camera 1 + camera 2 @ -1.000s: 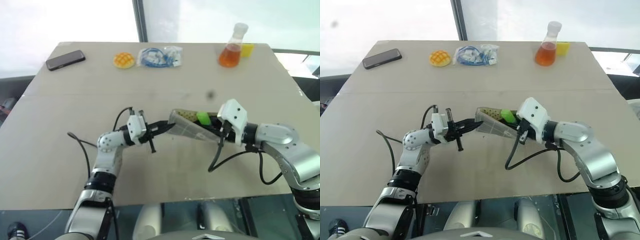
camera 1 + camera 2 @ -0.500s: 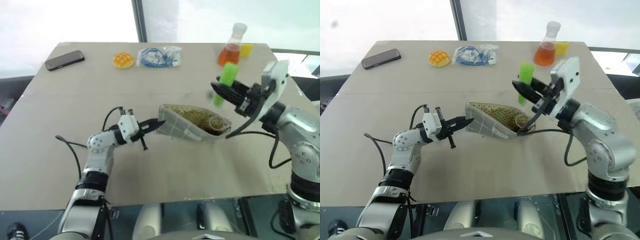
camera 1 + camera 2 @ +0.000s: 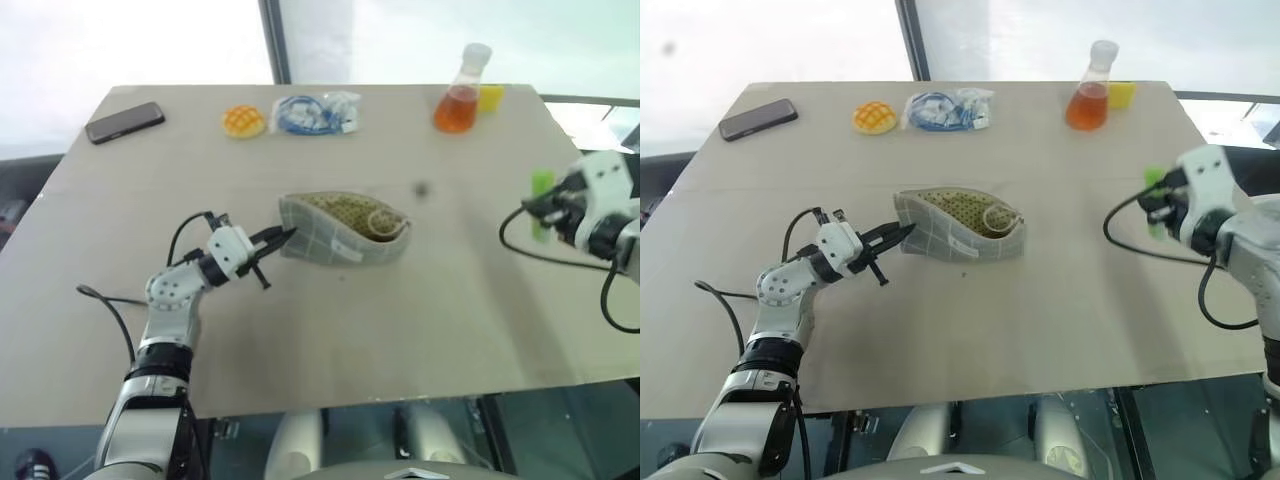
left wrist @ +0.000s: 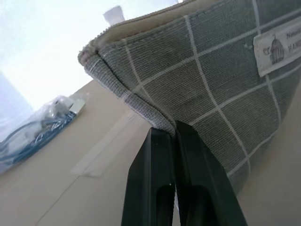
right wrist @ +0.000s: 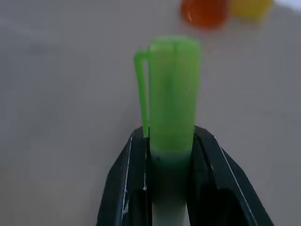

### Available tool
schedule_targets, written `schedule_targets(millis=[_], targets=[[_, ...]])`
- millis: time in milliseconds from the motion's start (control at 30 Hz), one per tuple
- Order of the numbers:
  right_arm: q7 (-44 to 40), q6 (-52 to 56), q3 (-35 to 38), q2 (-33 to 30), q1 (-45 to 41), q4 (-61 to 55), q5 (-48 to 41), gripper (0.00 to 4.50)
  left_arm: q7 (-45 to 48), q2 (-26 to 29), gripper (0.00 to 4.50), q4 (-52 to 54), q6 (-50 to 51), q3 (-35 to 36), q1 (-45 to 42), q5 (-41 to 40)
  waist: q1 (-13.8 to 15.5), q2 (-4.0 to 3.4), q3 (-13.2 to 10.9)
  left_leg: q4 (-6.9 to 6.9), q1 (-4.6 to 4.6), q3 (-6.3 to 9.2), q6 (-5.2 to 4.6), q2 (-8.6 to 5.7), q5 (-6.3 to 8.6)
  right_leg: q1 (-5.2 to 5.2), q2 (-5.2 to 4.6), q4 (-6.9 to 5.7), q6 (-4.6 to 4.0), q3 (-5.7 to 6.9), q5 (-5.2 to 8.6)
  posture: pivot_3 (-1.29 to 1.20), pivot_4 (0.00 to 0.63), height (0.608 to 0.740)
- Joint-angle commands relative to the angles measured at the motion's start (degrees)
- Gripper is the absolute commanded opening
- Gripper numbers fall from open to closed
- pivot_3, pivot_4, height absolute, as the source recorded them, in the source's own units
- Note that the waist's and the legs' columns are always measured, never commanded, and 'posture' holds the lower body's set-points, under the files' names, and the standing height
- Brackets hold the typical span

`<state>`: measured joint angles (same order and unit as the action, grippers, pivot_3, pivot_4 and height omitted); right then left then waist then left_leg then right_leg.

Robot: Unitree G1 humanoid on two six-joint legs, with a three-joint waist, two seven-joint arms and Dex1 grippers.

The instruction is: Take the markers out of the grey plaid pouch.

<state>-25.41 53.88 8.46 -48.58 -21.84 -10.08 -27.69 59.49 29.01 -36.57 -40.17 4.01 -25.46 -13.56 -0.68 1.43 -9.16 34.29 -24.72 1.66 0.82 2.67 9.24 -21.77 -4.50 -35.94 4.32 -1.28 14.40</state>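
Grey plaid pouch (image 3: 345, 228) lying open mid table (image 3: 300, 330), left hand (image 3: 284, 236) pinched tight on its corner, right hand (image 5: 170, 141) far off right, squeezing a green marker (image 5: 173, 94).

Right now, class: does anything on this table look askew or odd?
Yes. The grey plaid pouch lies gaping open mid-table, one corner pinched in the left claw; the right claw holds a green marker in mid-air.

The pouch (image 3: 345, 228) lay mid-counter (image 3: 300, 330), left tool (image 3: 285, 236) at its left end. Behind, along the far edge: phone (image 3: 124, 122), cable bag (image 3: 318, 112), flask (image 3: 460, 95). Right tool (image 3: 532, 207) sat far right.
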Motion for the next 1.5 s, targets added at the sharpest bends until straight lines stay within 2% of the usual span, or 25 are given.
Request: schedule_targets(millis=[33, 133, 200, 233, 267, 333, 433, 500, 567, 600, 700, 767, 833, 967, 1167, 1333, 1400, 1433, 1500], targets=[[-4.2, -5.2, -7.4, -0.8, -2.5, 4.9, 5.8, 0.49, 0.8, -0.2, 0.0, -2.0, -3.5, 0.4, -1.8, -0.5, -0.5, 0.0, 0.0, 0.01, 0.0, 0.01, 0.0, 0.01, 0.0, 0.0, 0.02, -0.01, 0.0, 0.0, 0.0, 0.0, 0.15, 0.74], [-7.2, -9.2, -12.7, -0.3, -4.5, 10.3, 10.3, 0.49, 2.0, -0.6, 0.0, -3.4, -4.7, 0.4, -2.4, -1.4, -0.4, 0.0, 0.0, 0.05, 0.01, 0.01, 0.0, 0.03, 0.0, 0.0, 0.04, -0.03, 0.05, -0.02, -0.02, 0.0, 0.15, 0.74], [-8.2, -10.7, -14.2, 0.2, -5.7, 12.3, 12.1, 1.43, 2.6, -0.7, 0.0, -3.9, -5.2, 0.5, -2.5, -1.8, -0.3, 0.08, 0.0, 0.06, 0.0, 0.0, 0.0, 0.03, 0.0, 0.01, 0.04, -0.02, 0.17, -0.02, -0.1, 0.0, 0.15, 0.74], [-8.6, -11.4, -14.7, 0.4, -5.8, 12.5, 12.9, 1.6, 3.0, -0.9, 0.0, -4.0, -5.4, 0.6, -2.5, -2.2, -0.2, 0.08, 0.0, 0.07, -0.01, 0.0, 0.01, 0.03, 0.0, 0.02, 0.04, 0.0, 0.18, -0.02, -0.1, 0.0, 0.15, 0.74], [-8.5, -12.5, -15.0, 0.5, -5.8, 12.6, 14.0, 2.01, 3.4, -1.0, 0.0, -4.1, -5.6, 0.7, -2.5, -2.6, 0.0, 0.08, 0.0, 0.06, -0.02, -0.01, 0.01, 0.02, 0.0, 0.01, 0.03, 0.0, 0.18, -0.02, -0.1, 0.0, 0.15, 0.74], [-8.4, -14.0, -13.9, 0.5, -4.9, 10.7, 14.9, 2.95, 4.5, -1.4, 0.0, -4.2, -6.1, 0.9, -2.4, -3.7, 0.1, 0.02, 0.0, 0.04, -0.06, 0.01, 0.01, 0.02, 0.0, -0.01, 0.04, 0.01, 0.19, 0.0, -0.1, 0.0, 0.15, 0.74], [-10.5, -12.3, -8.6, -0.9, -1.9, 2.1, 11.4, 2.95, 6.5, -1.9, 0.0, -4.4, -6.6, 0.9, -2.2, -5.4, 0.3, 0.0, 0.0, 0.0, -0.11, 0.03, 0.01, 0.01, 0.0, -0.02, 0.03, 0.01, 0.21, 0.02, -0.1, 0.0, 0.15, 0.74], [-11.7, -8.2, -2.7, -0.3, -0.4, -6.2, 5.3, 2.95, 7.3, -2.2, 0.0, -4.7, -6.9, 0.9, -2.0, -5.9, 0.4, -0.01, 0.0, -0.02, -0.12, 0.04, 0.01, 0.01, 0.0, -0.02, 0.03, 0.01, 0.21, 0.04, -0.1, 0.0, 0.15, 0.74], [-11.8, -2.3, 2.1, 1.7, -1.1, -15.6, -3.1, 2.4, 8.5, -2.8, 0.0, -4.4, -7.4, 0.6, -1.6, -6.6, 0.3, -0.02, 0.0, -0.02, -0.09, 0.06, 0.01, 0.01, 0.0, -0.01, 0.04, 0.01, 0.21, 0.04, -0.1, 0.0, 0.15, 0.74], [-11.2, -0.1, 3.0, 2.8, -2.2, -19.6, -6.6, 2.3, 8.8, -3.0, 0.0, -4.0, -7.7, 0.5, -1.2, -6.7, 0.2, -0.01, 0.0, -0.02, -0.08, 0.06, 0.01, 0.02, 0.0, 0.0, 0.04, 0.0, 0.21, 0.04, -0.1, 0.0, 0.15, 0.74], [-7.2, 4.9, 1.5, 7.8, -7.4, -26.0, -12.2, 1.11, 10.2, -3.6, 0.0, -3.0, -8.1, 0.1, -0.6, -7.3, -0.3, -0.01, 0.0, 0.0, 0.0, 0.09, 0.01, 0.08, 0.0, 0.02, 0.08, -0.04, 0.21, 0.05, -0.1, 0.0, 0.15, 0.74], [-4.3, 6.9, -2.3, 12.1, -11.0, -27.1, -13.1, 0.06, 10.9, -3.8, 0.0, -2.5, -8.2, -0.1, -0.4, -7.5, -0.1, 0.02, 0.0, 0.05, 0.04, 0.14, 0.01, 0.15, 0.0, 0.05, 0.15, -0.07, 0.14, 0.08, -0.09, 0.0, 0.15, 0.74], [-2.3, 6.7, -8.0, 15.6, -12.9, -26.5, -11.1, 0.06, 11.0, -4.0, 0.0, -1.6, -8.2, -0.2, -0.1, -7.5, -0.1, 0.04, 0.1, 0.08, 0.03, 0.13, 0.01, 0.15, 0.0, 0.06, 0.13, -0.07, -0.05, 0.09, 0.01, 0.0, 0.15, 0.74], [-2.5, 2.9, -19.4, 17.2, -13.3, -22.3, -4.1, 0.06, 10.9, -4.2, 0.0, 1.0, -7.7, -0.4, 0.9, -7.8, 0.1, 0.03, 0.1, 0.1, -0.05, 0.11, 0.01, 0.1, 0.0, 0.05, 0.09, -0.04, -0.01, 0.07, -0.04, 0.0, 0.15, 0.74], [-9.1, -9.7, -36.1, 13.2, -12.5, -13.6, 10.3, 0.06, 9.1, -4.2, 0.0, 4.7, -5.5, -0.5, 2.3, -7.4, 0.0, 0.02, 0.0, 0.06, -0.06, 0.13, 0.01, 0.07, 0.0, 0.0, 0.11, -0.04, 0.16, 0.08, -0.12, 0.0, 0.15, 0.74], [-16.8, -16.8, -39.6, 12.1, -14.7, -10.8, 14.7, 0.06, 6.8, -4.3, 0.0, 8.6, -1.6, -0.5, 4.3, -7.4, -0.1, 0.02, 0.0, 0.08, -0.03, 0.12, 0.01, 0.08, 0.0, 0.0, 0.11, -0.05, 0.16, 0.07, -0.11, 0.0, 0.15, 0.74], [-21.0, -19.4, -41.1, 11.7, -16.0, -9.7, 16.2, 0.62, 6.6, -4.3, 0.0, 10.2, 0.2, -1.0, 5.4, -7.5, -0.1, 0.01, 0.0, 0.08, -0.03, 0.12, 0.01, 0.09, 0.0, 0.0, 0.13, -0.05, 0.16, 0.07, -0.11, 0.0, 0.15, 0.74], [-22.3, -20.7, -41.6, 11.8, -16.5, -9.0, 17.3, 1.1, 6.5, -4.4, 0.0, 10.8, 0.8, -1.2, 5.8, -7.5, -0.1, 0.01, 0.0, 0.08, -0.02, 0.13, 0.02, 0.09, 0.0, 0.01, 0.13, -0.06, 0.16, 0.08, -0.11, 0.0, 0.15, 0.74], [-21.6, -24.4, -42.9, 13.1, -18.1, -5.7, 21.8, 1.8, 6.4, -4.7, 0.0, 11.7, 2.0, -1.5, 6.3, -7.7, -0.1, 0.01, 0.0, 0.07, -0.02, 0.13, 0.02, 0.1, 0.0, 0.01, 0.14, -0.05, 0.16, 0.08, -0.11, 0.0, 0.15, 0.74]])
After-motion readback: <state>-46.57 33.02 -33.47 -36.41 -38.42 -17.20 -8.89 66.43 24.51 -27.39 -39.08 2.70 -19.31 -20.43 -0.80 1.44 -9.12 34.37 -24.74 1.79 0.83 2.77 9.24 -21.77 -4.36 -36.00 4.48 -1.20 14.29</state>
